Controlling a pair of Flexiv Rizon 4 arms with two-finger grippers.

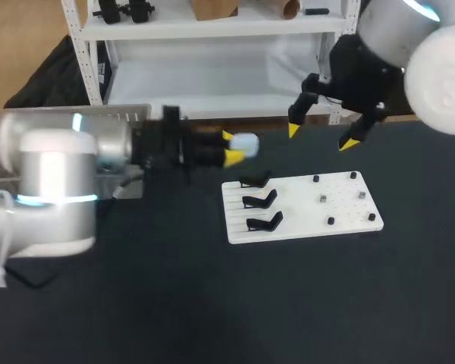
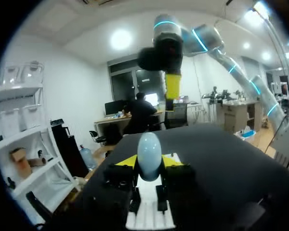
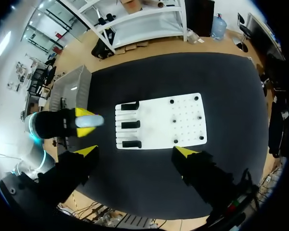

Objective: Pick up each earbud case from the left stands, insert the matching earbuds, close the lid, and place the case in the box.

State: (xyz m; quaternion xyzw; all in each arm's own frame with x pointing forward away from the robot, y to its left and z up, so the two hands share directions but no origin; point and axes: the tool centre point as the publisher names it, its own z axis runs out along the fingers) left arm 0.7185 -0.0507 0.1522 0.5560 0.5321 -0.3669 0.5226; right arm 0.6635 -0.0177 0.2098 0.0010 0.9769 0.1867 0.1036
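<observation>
A pale blue earbud case [image 1: 244, 142] is held in the air behind the white board [image 1: 299, 227], with my left gripper [image 1: 231, 149] shut on it. In the left wrist view the case [image 2: 149, 156] stands upright between the yellow tips, lid closed. Three black stands [image 1: 259, 200] on the board's left side are bare. Small dark and grey pieces [image 1: 322, 199] sit on its right half; I cannot make them out. My right gripper [image 1: 321, 137] hangs open high above the board's far edge, holding nothing. The right wrist view looks down on the board [image 3: 183, 120] and the case [image 3: 89, 121] from its gripper [image 3: 136, 151].
A grey box [image 1: 129, 114] stands at the table's far left, behind my left arm, and shows in the right wrist view as the box [image 3: 72, 89]. The black tabletop [image 1: 288, 303] stretches in front of the board.
</observation>
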